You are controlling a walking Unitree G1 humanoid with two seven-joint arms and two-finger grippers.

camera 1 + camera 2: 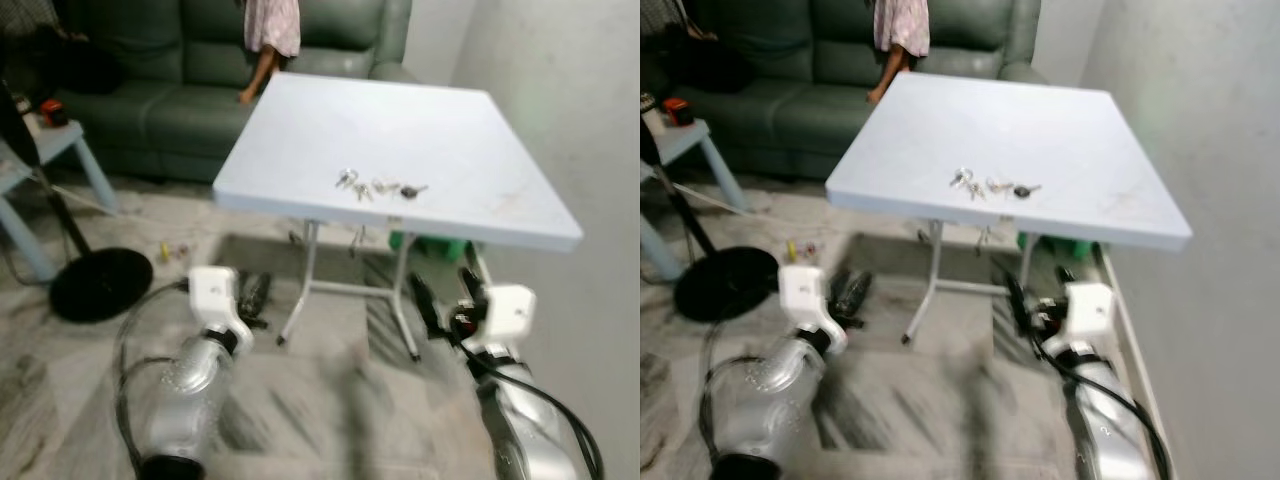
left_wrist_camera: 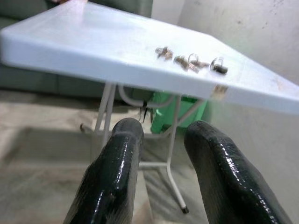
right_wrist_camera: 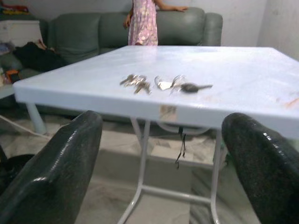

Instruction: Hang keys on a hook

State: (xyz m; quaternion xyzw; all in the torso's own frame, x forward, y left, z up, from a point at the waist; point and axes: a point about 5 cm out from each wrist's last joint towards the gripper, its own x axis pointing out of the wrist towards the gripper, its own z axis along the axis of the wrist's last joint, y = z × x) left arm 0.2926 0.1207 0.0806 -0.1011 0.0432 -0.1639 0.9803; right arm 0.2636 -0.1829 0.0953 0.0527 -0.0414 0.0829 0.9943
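On white table (image 1: 470, 150) near sofa (image 1: 150, 110) lie keys (image 1: 380, 186); both tools gape empty.

Home living room, green sofa (image 1: 200, 70), white folding table (image 1: 300, 140), marble-patterned floor (image 1: 60, 400), small side table (image 1: 55, 145)

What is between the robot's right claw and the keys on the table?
Nothing blocks the way. Between the open right gripper and the keys sits only the white table's front edge and bare top, seen in the right wrist view.
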